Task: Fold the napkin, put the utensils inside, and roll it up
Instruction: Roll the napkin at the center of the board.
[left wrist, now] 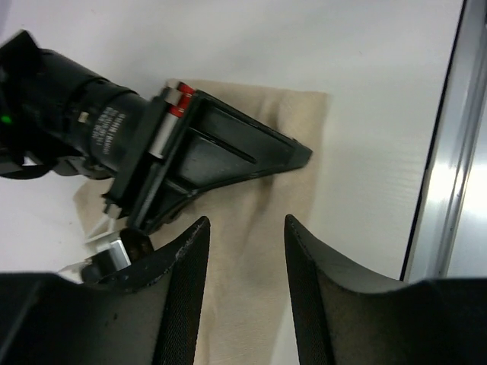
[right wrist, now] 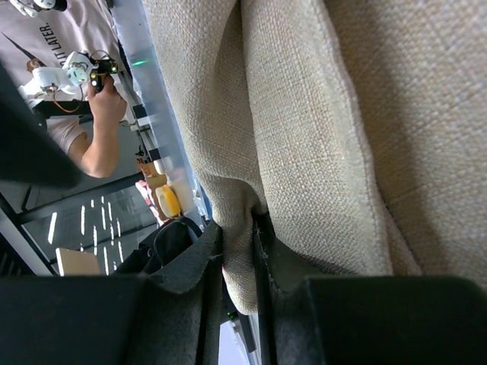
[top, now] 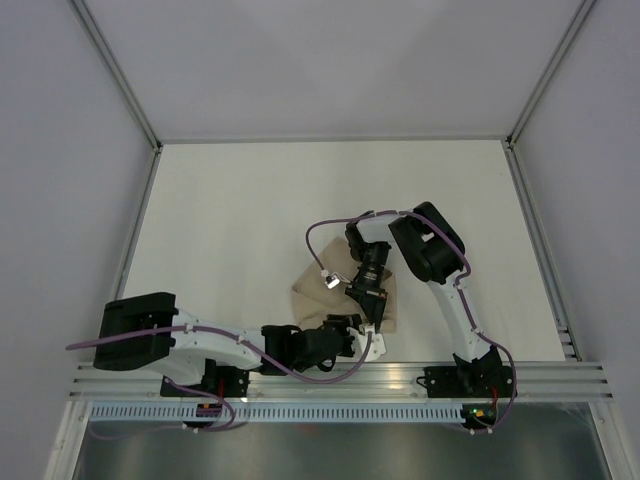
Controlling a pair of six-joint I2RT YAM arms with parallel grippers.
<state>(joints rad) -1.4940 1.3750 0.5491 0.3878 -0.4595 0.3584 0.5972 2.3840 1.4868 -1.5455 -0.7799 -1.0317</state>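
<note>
Beige-tan soft cloth napkin (top: 308,296) sits bunched low in the middle of the overhead frame, on the white bench (top: 250,200) just above the metal rail (top: 300,375). Down on its right part is the right tool (top: 374,322), fingers pinched together on a fold of the fabric, squeezed tight at the bottom of the right wrist view. Reaching in from the lower left, the left tool (left wrist: 243,243) has its fingers apart with cloth showing between them, close beside the right tool; whether it touches the cloth, I cannot tell.

Coarse-woven matt cloth napkin (right wrist: 335,137), matt, seemingly plastic fingers (left wrist: 186,304), smooth table (top: 250,200)
</note>
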